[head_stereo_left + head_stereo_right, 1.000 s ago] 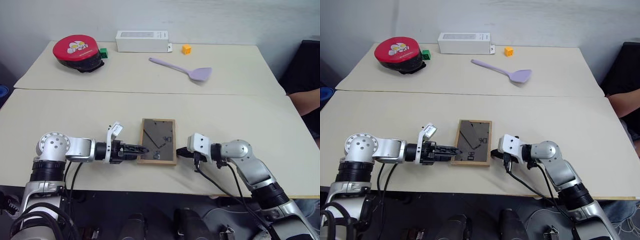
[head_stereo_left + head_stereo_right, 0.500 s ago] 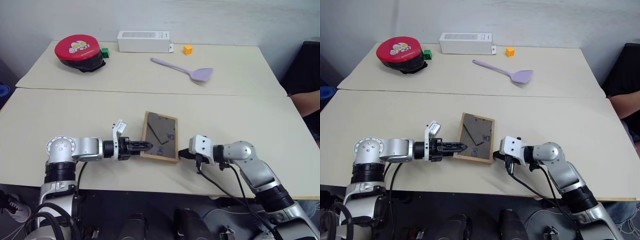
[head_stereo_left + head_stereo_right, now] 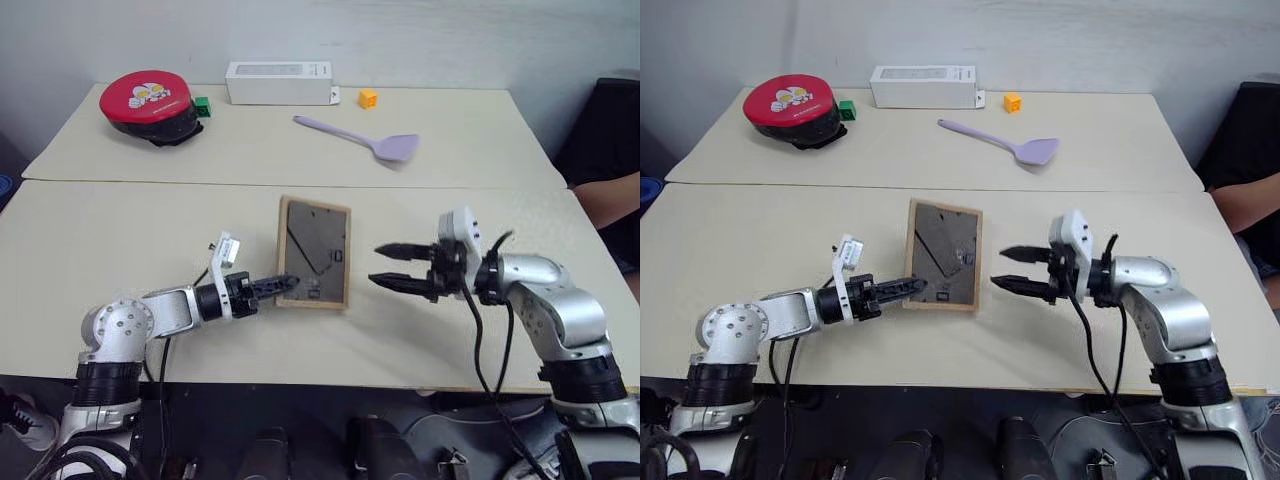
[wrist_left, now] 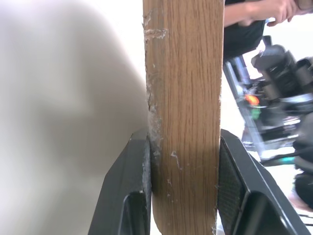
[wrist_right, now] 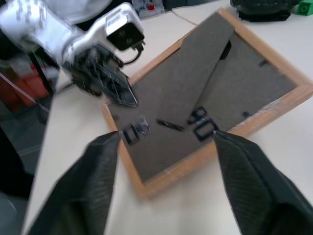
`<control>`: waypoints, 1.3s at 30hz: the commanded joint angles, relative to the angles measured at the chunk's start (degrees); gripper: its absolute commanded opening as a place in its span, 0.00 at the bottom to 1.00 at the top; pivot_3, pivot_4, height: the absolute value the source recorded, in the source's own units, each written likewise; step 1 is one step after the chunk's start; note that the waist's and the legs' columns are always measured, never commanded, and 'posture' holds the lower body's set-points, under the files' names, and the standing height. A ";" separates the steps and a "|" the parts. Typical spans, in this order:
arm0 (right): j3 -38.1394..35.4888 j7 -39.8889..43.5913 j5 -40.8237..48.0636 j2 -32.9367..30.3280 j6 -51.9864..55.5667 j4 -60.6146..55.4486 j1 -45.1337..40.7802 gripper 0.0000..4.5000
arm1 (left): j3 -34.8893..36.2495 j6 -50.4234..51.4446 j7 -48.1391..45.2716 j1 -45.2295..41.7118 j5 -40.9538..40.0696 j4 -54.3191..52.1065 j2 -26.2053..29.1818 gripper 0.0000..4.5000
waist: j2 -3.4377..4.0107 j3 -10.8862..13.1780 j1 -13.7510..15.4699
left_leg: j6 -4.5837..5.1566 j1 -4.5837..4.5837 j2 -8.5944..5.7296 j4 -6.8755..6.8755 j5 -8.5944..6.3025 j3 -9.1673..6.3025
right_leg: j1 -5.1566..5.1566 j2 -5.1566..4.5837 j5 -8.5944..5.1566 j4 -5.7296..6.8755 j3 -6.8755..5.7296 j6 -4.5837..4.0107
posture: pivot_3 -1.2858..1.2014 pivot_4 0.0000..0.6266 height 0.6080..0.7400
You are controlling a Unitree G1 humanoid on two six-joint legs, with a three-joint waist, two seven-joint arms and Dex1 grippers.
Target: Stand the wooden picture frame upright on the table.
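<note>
We're pinching the wooden picture frame (image 3: 315,252) by its left edge with the left hand (image 3: 287,284), tilting it back-side-up off the desk (image 3: 180,215); right hand (image 3: 388,268) spread just beside it; we're thinking it should brace the right edge before more tilting.

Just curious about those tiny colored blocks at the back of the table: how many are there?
2. A green cube sits against the red round lidded container at the far left; an orange cube sits just right of the white oblong box.

A small rectangular light-wood picture frame (image 3: 314,253), dark grey-brown back and stand flap facing up, tilted on a large pale beige table (image 3: 120,230).
</note>
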 commanded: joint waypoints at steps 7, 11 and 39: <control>3.41 -5.04 -1.67 8.27 3.40 8.45 -12.07 0.99 | -3.44 -11.74 -13.21 1.87 8.82 -2.88 -0.49 0.28 | 0.00 0.00 -0.01 | 0.08 -0.54 0.00 0.02 0.01 -0.08 | -0.42 -0.04 0.01 -0.03 -0.06 0.02 | 0.52 0.24 1.00; 6.14 -2.28 -2.00 9.66 3.26 8.29 -12.85 0.99 | -3.04 -11.58 -13.35 2.43 9.05 -3.16 -1.37 0.28 | 0.00 0.00 -0.03 | 0.10 -0.97 0.00 0.20 0.02 -0.06 | -0.86 -0.04 0.02 0.23 -0.05 0.03 | 0.52 0.24 1.00; -2.50 9.67 -6.77 1.32 -31.58 4.92 0.03 0.99 | 11.03 30.87 0.71 -6.63 -15.20 5.97 -3.27 0.28 | -0.02 0.01 0.03 | 0.11 -0.98 -0.04 0.22 0.04 -0.08 | -0.89 -0.04 0.02 0.34 -0.04 0.04 | 0.52 0.24 1.00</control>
